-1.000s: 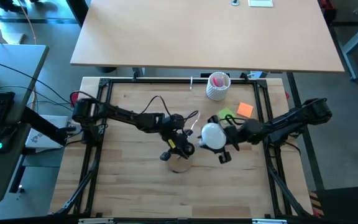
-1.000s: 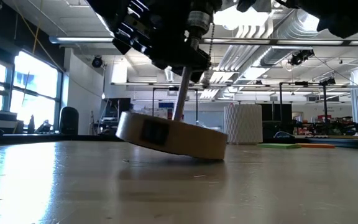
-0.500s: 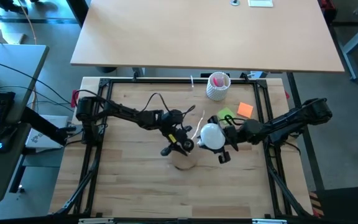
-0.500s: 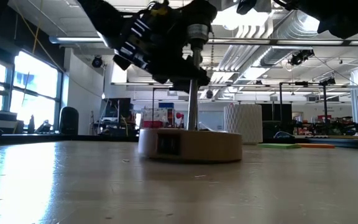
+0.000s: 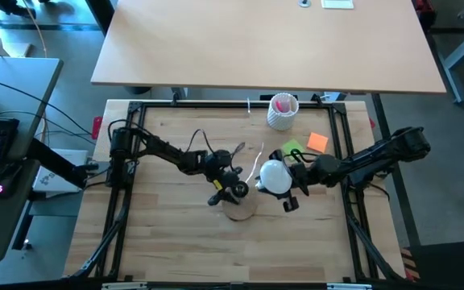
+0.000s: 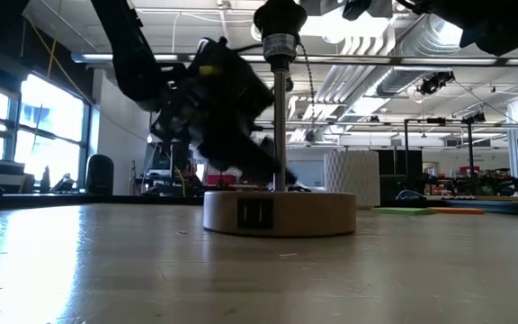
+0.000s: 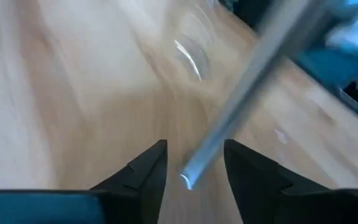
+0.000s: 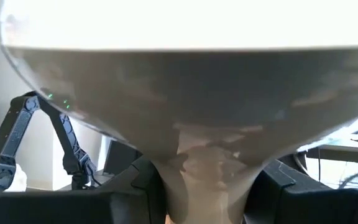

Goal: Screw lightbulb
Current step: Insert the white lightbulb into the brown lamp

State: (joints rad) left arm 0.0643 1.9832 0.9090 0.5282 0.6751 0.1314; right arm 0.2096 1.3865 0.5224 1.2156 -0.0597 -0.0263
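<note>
The round wooden stand lies flat on the table, its metal rod upright with the socket on top. My left gripper is open low at the rod. One finger stands on each side of the rod, with a gap showing on both sides. In the high view this gripper is over the stand, at the rod. To the stand's right, above the table, my right gripper is shut on the white lightbulb. The bulb's screw base is hidden. My right gripper pinches the lightbulb's narrow neck between its two fingers. The fingers come about level from the table's right. The round globe sits up above the fingers. The bulb is lifted clear of the table.
A white perforated cup with pink contents stands at the far edge. Green and orange paper pads lie just beyond the bulb, slightly to its right. The stand's cable trails across the wood. A black frame rims the table.
The stand hung tilted from my left gripper, which held the rod up near the socket. It has come down and now sits flat on the table. My left gripper has then sunk along the rod toward the base. The right arm has kept still.
</note>
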